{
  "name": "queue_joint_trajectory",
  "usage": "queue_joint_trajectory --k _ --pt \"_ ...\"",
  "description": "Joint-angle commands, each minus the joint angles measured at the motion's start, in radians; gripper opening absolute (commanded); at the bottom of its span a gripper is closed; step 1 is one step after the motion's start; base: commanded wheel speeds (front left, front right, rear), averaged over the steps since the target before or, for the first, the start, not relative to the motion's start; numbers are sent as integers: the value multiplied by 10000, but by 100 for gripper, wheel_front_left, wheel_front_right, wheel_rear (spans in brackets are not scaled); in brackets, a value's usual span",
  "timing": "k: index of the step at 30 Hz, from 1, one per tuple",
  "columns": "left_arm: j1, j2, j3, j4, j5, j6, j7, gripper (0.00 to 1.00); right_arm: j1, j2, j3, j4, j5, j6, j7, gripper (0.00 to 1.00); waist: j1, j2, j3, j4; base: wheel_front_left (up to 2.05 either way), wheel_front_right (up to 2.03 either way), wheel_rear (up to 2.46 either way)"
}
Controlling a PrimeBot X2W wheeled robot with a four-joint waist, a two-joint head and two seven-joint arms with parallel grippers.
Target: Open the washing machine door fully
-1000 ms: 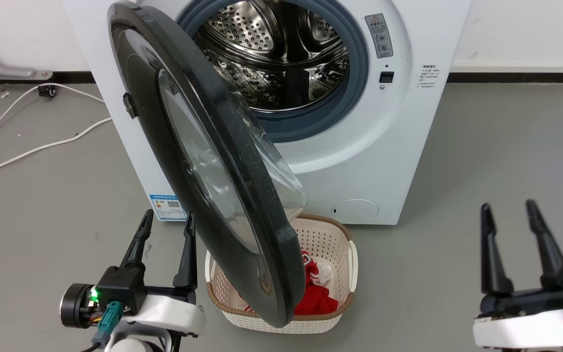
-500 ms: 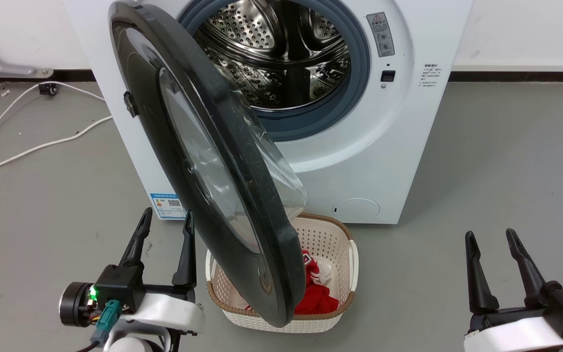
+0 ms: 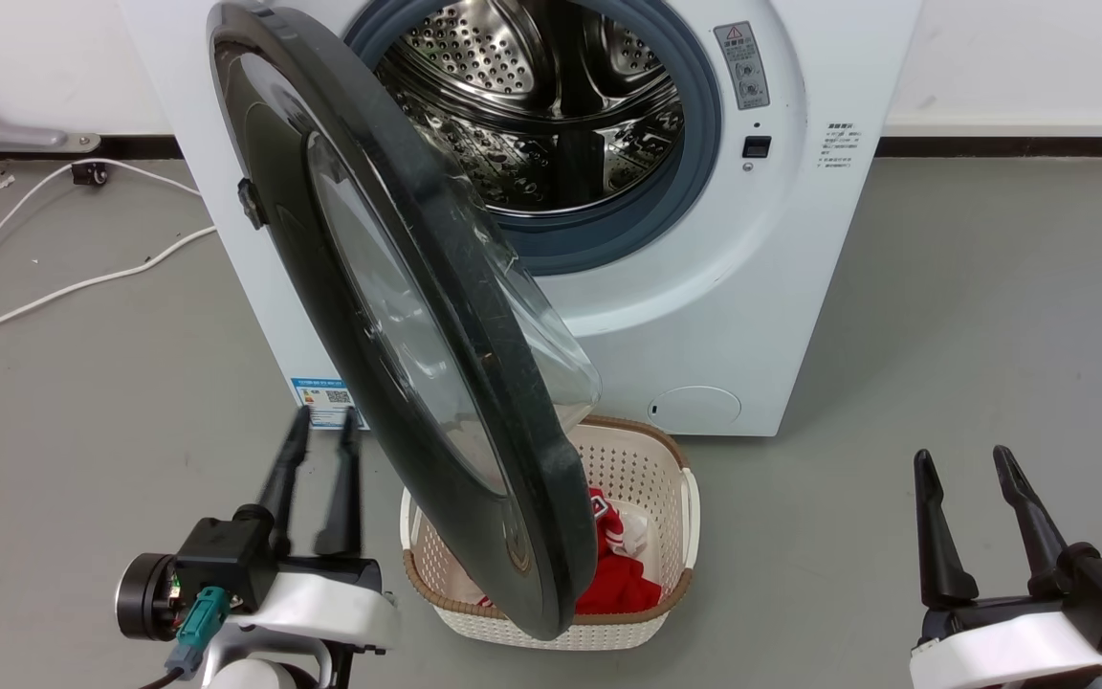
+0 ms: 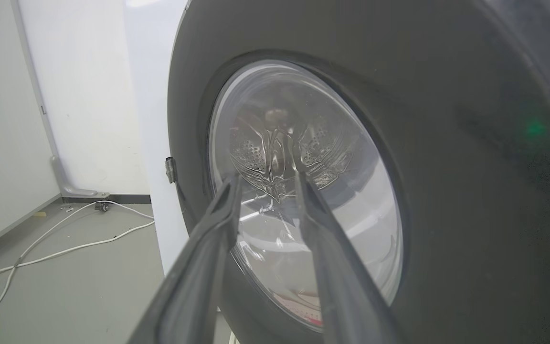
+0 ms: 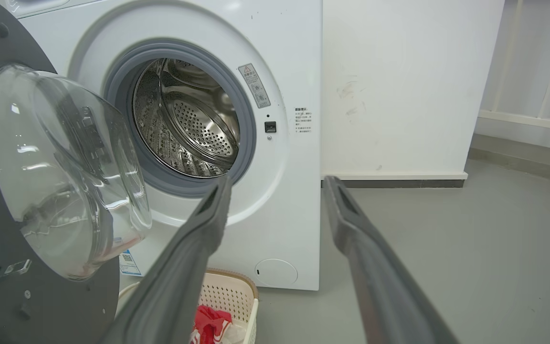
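End effector L (image 4: 266,176) — drum (image 4: 256,153) thru door (image 4: 447,167) glass

Left gripper (image 4: 268,180): you see its two dark fingers (image 4: 198,267) rising from the bottom edge, a narrow gap between them and nothing held.
Washing machine door (image 4: 447,157): glossy black, close in front of you.
Glass window (image 4: 342,224): clear and round, behind the fingertips; you cannot judge contact.
Drum (image 4: 256,153): perforated steel, seen through the glass.
Washing machine (image 4: 148,110): white side beyond the door's left edge.
Floor (image 4: 89,286): grey, with a white cable (image 4: 65,248) trailing on your left.
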Motion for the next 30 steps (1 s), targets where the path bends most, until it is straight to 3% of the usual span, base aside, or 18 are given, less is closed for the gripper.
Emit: queue_joint_trajectory --k 1,7,15,24,30 --pt "-26 -4 16 -32 -6 -48 -21 0 -153 25 -3 20 17 -3 -50 100 0 0 10 -4 0 0 0" --pt "-101 -4 29 -360 -77 -89 -21 0 -203 25 -13 62 54 -3 -45 100 0 0 39 -8 0 0 0" --pt "-350 -2 137 -1790 256 -51 -21 0 -219 25 -48 82 113 -3 -6 100 0 0 71 -13 0 0 0" --pt "-783 17 245 -5162 1013 194 -18 0 -215 25 -19 182 244 -3 9 100 0 0 79 -88 0 0 0" --pt "-870 32 -419 -6571 1133 28 -13 0 -169 25 -18 226 330 -3 -8 100 0 0 70 -112 0 0 0"
